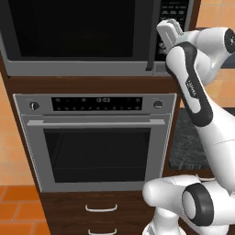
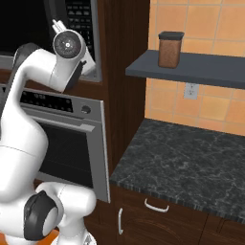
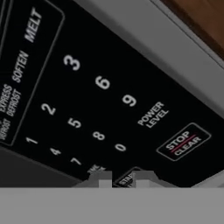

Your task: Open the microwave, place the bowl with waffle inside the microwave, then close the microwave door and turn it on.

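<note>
The microwave (image 1: 73, 69) is built in above the oven, and its dark glass door (image 1: 73, 32) lies flush with the front. My gripper (image 3: 122, 177) is pressed up close to the black keypad (image 3: 96, 96) at the microwave's right side, low on the panel by a START key (image 3: 126, 179), with STOP CLEAR (image 3: 183, 142) off to one side. The fingertips (image 3: 101, 178) stand a little apart with nothing between them. From the left base view, my white hand (image 1: 169, 31) covers the lower keypad (image 1: 175, 11). The bowl and the waffle are hidden from view.
A silver oven (image 1: 96, 142) with a bar handle sits under the microwave, with wooden drawers (image 1: 101, 209) below. To the right, a dark stone counter (image 2: 191, 158) runs under a grey shelf (image 2: 201, 67) holding a brown canister (image 2: 170, 49).
</note>
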